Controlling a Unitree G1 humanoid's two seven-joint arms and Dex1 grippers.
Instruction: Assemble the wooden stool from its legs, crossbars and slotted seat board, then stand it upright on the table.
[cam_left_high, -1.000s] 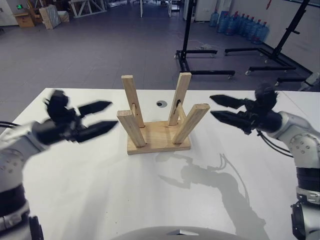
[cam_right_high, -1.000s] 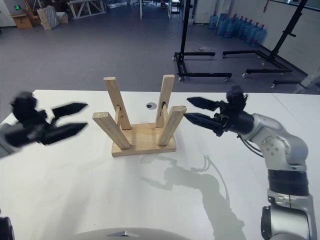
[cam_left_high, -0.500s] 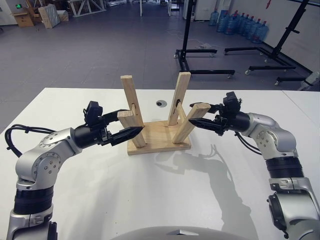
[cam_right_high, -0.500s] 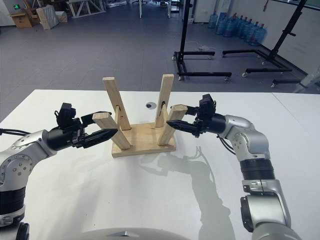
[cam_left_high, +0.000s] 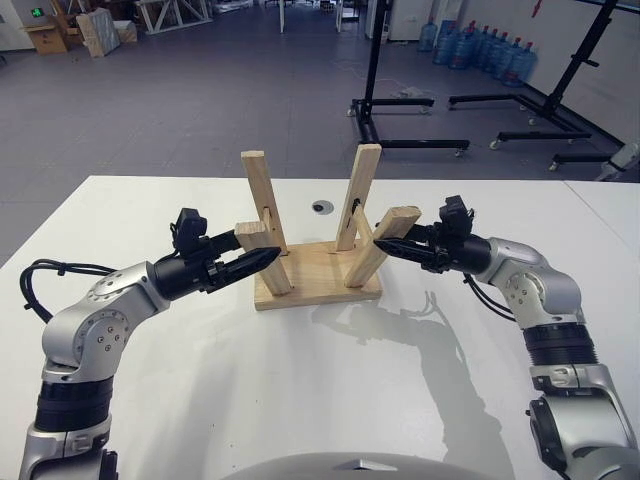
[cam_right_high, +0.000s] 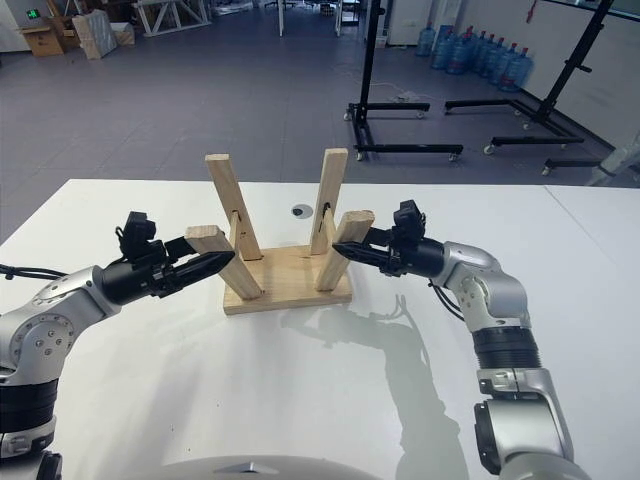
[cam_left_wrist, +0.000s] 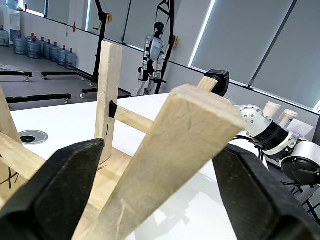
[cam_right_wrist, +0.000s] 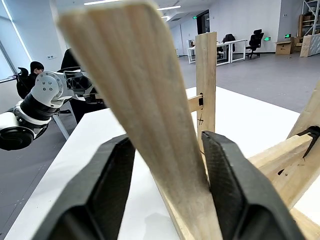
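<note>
On the white table (cam_left_high: 200, 400) the stool lies upside down: the seat board (cam_left_high: 318, 284) is flat with four legs standing up from it. The left gripper (cam_left_high: 258, 247) straddles the near left leg (cam_left_high: 276, 280), fingers spread, with a gap on one side. The right gripper (cam_left_high: 385, 242) hugs the near right leg (cam_left_high: 367, 270), seemingly clamped. Farther back, the left wrist view shows a crossbar (cam_left_wrist: 132, 119) entering the far right leg's (cam_left_wrist: 107, 100) slot.

Behind the white table (cam_left_high: 300, 400), which has a round hole (cam_left_high: 322, 207) near its far edge, a grey floor (cam_left_high: 200, 90) runs to black wheeled stands (cam_left_high: 377, 70), blue water bottles (cam_left_high: 480, 55) by a white wall (cam_left_high: 495, 15) and cardboard boxes (cam_left_high: 50, 38) in the far left corner.
</note>
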